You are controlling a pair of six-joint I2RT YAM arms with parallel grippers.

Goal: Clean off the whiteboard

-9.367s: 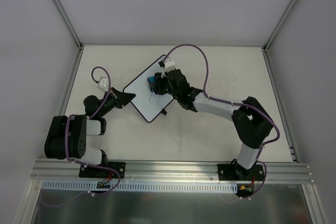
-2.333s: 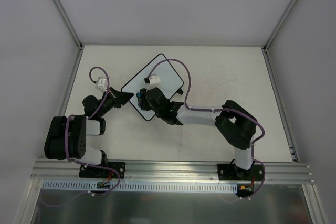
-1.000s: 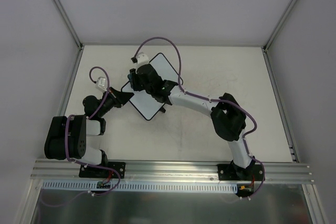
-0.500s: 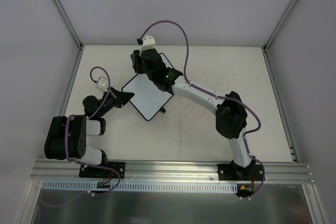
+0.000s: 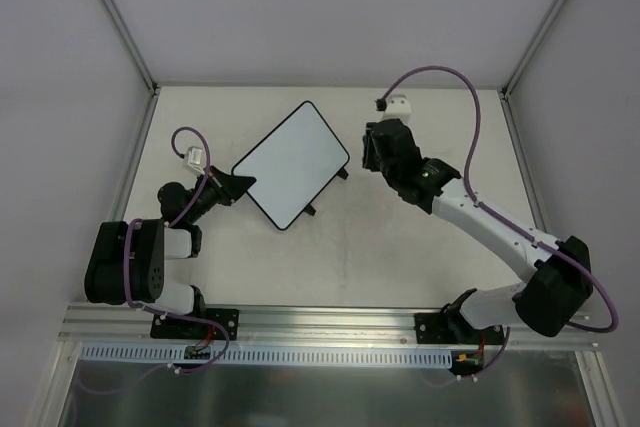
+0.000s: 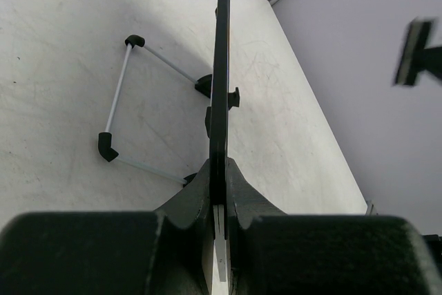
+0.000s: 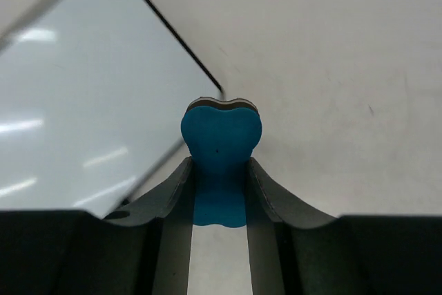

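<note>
The whiteboard (image 5: 290, 162) lies tilted on the table, its white face blank. My left gripper (image 5: 245, 185) is shut on its left edge; in the left wrist view the board (image 6: 222, 67) shows edge-on between the jaws of that gripper (image 6: 219, 191). My right gripper (image 5: 372, 152) is off the board, just right of its right corner, shut on the small blue bone-shaped eraser (image 7: 220, 153). In the right wrist view the board (image 7: 90, 101) lies to the upper left of that gripper (image 7: 219, 170).
The board's wire stand and black feet (image 6: 124, 94) show beneath it. Metal frame rails (image 5: 125, 147) border the table on the left and on the right (image 5: 525, 177). The right arm (image 5: 500, 232) stretches across the table's right half.
My right gripper has swept off the whiteboard's far corner and moved to the right, clear of the board, still gripping the eraser. The sketch seen earlier is gone. The left gripper has not moved.
</note>
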